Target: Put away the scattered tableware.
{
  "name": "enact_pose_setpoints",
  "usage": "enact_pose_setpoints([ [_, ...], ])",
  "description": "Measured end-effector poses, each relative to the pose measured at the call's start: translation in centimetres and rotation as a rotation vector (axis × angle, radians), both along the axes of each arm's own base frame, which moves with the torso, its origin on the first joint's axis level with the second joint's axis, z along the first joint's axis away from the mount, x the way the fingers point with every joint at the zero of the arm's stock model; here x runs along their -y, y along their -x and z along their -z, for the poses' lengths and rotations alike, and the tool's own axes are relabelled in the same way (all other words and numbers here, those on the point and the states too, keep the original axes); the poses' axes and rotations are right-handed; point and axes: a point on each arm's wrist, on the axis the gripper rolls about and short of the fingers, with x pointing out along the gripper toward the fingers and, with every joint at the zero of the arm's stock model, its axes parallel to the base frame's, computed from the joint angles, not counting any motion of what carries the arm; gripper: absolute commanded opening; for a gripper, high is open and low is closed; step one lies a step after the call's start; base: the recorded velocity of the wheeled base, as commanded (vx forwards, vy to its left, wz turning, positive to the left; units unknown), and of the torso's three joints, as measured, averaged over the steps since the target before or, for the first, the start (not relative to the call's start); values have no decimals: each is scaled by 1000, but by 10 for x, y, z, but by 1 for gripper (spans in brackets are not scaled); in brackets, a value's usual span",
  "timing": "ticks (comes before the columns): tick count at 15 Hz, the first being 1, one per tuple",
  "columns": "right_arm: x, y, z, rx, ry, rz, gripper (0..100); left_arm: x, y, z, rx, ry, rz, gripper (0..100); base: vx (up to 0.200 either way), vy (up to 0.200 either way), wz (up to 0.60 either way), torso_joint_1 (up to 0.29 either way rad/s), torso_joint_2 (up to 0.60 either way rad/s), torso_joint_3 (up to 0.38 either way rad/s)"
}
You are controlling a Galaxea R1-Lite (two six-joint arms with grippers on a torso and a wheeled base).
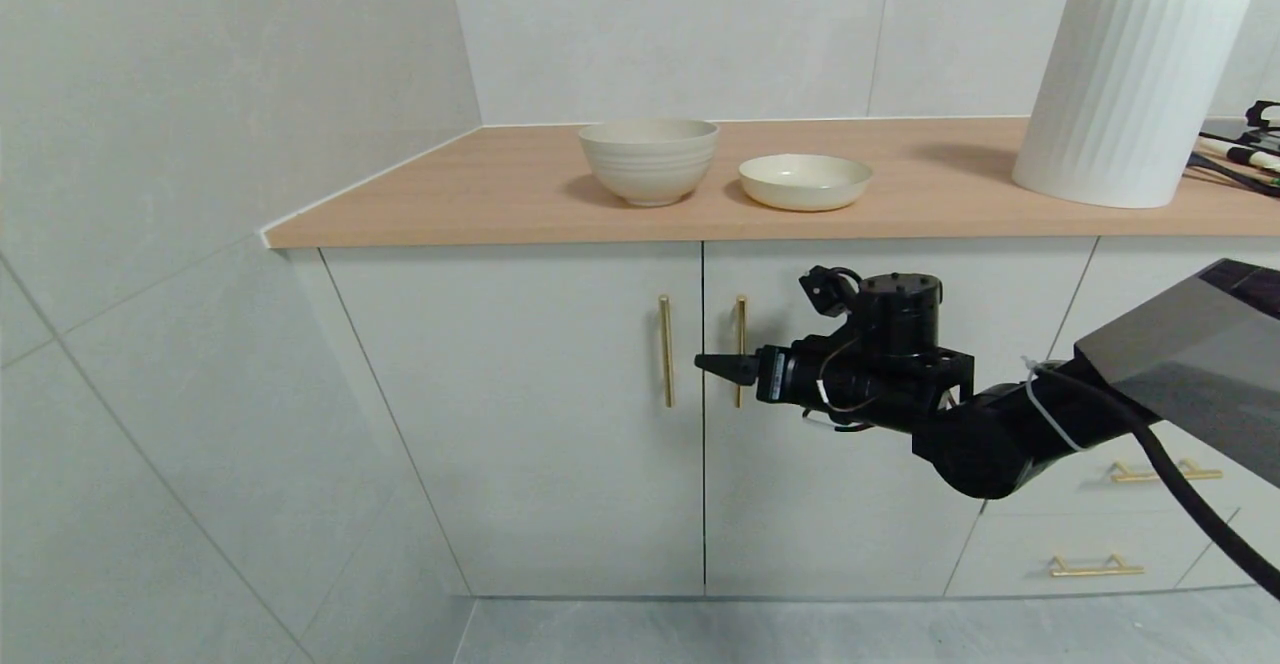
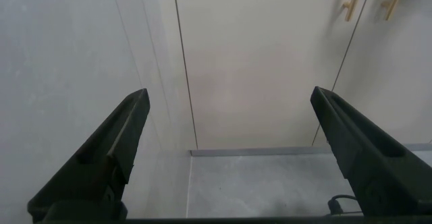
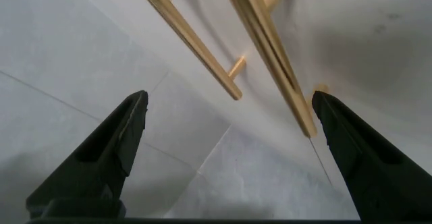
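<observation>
The bowl (image 1: pixel 649 159) and the shallow dish (image 1: pixel 805 180) stand upright, side by side, on the wooden countertop (image 1: pixel 450 194), mouths up. Both are round, so they have no long axis. They lie well above the right gripper (image 1: pixel 722 365), whose fingers are spread and point at the two vertical door handles (image 1: pixel 666 349) below. The left gripper (image 2: pixel 229 99) is spread too, low before the cabinet (image 1: pixel 520 424).

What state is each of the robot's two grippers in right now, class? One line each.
Left gripper: open, holding nothing.
Right gripper: open, holding nothing, near the slim gold bar handles on the pale cabinet doors.
</observation>
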Motion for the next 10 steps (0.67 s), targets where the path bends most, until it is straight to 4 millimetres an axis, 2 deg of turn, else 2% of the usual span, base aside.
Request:
enact_pose_setpoints([
  [10,-9,-10,9,36,-54,2,100,0,0,0,0,0,0,100,0,0,0,0,0,0],
])
